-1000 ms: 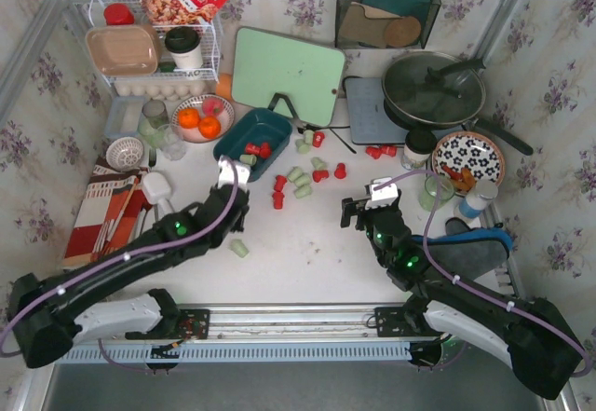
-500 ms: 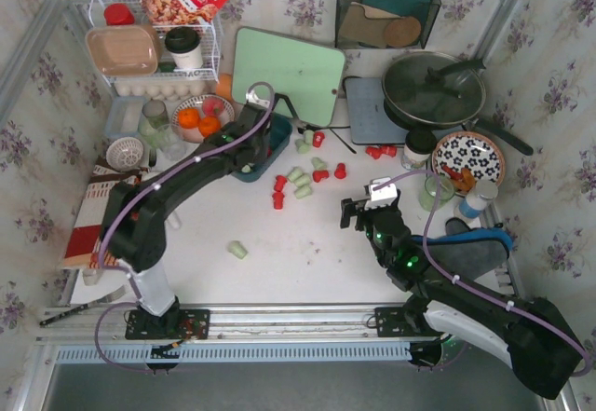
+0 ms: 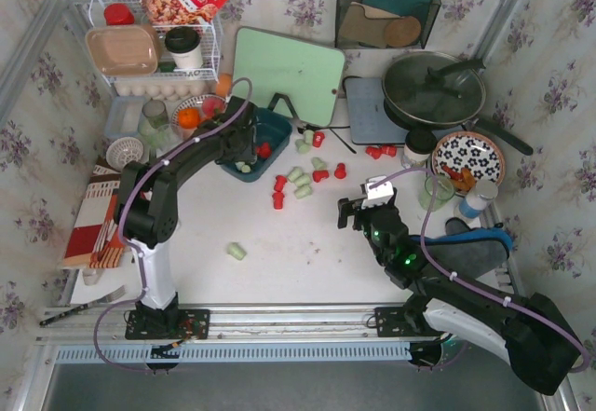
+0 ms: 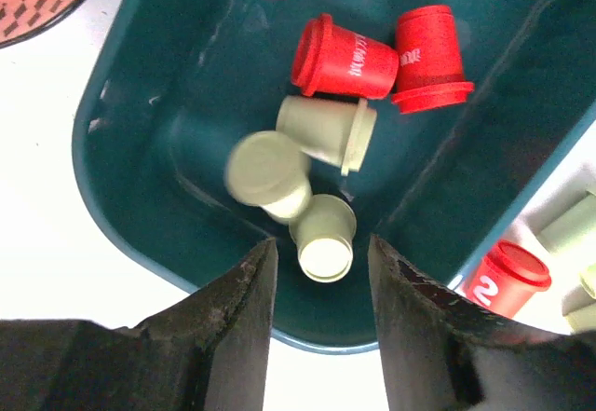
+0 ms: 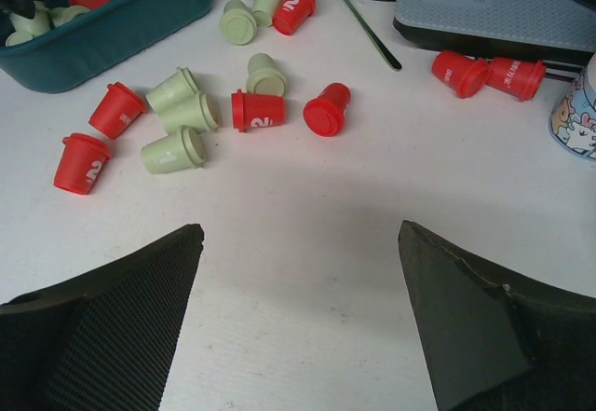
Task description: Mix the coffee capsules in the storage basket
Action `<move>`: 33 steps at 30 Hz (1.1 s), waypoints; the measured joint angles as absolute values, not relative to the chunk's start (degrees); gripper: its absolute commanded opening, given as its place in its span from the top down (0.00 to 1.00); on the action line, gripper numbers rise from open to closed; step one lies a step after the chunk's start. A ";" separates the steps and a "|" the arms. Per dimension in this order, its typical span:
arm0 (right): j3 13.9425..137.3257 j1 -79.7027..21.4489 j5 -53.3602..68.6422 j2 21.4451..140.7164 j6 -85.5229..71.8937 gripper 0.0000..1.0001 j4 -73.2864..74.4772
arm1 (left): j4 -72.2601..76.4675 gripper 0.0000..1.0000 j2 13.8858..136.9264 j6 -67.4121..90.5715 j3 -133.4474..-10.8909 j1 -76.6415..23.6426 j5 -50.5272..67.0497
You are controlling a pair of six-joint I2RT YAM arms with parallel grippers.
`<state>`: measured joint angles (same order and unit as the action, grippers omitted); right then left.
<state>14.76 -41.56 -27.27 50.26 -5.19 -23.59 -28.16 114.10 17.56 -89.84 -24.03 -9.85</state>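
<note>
Far left of the working area, the left gripper (image 4: 322, 245) hangs over the near end of the storage basket (image 4: 140, 103), its jaws parted a moderate way with nothing between them. Inside the basket lie five coffee capsules (image 4: 328, 130): two red, three pale green, one of the green blurred in the left wrist view, so its resting attitude cannot be confirmed. A lone green capsule (image 3: 237, 251) lies on its side on the table (image 3: 307, 253), well apart from the basket and towards the arms. Right of the basket, a loose spread of red and green capsules (image 5: 191, 113) lies near its long wall, all tipped over. The right gripper (image 5: 300, 236) hovers over bare table near that spread, jaws wide and empty. Furthest right, a red pair (image 5: 489, 74) lies end to end. Assessment: the capsules look light, stiff and smooth-walled, liable to roll or squirt out of a loose pinch. The best hold appears to be across the tapered body just below the rim flange, with jaws square to the axis. Those touching their neighbours probably need separating first.
</note>
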 measured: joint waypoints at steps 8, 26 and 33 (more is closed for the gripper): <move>15.38 -41.56 -27.05 51.35 -5.19 0.03 -23.49 | -27.88 0.46 109.84 18.31 -86.89 -23.97 -9.23; 15.64 -41.56 -26.87 51.42 -5.21 0.00 -23.18 | -29.21 0.47 76.69 24.73 -57.23 -31.57 -11.07; 15.66 -41.56 -26.87 51.40 -5.23 0.00 -22.48 | -35.57 0.43 67.16 30.70 -48.53 -38.41 -13.76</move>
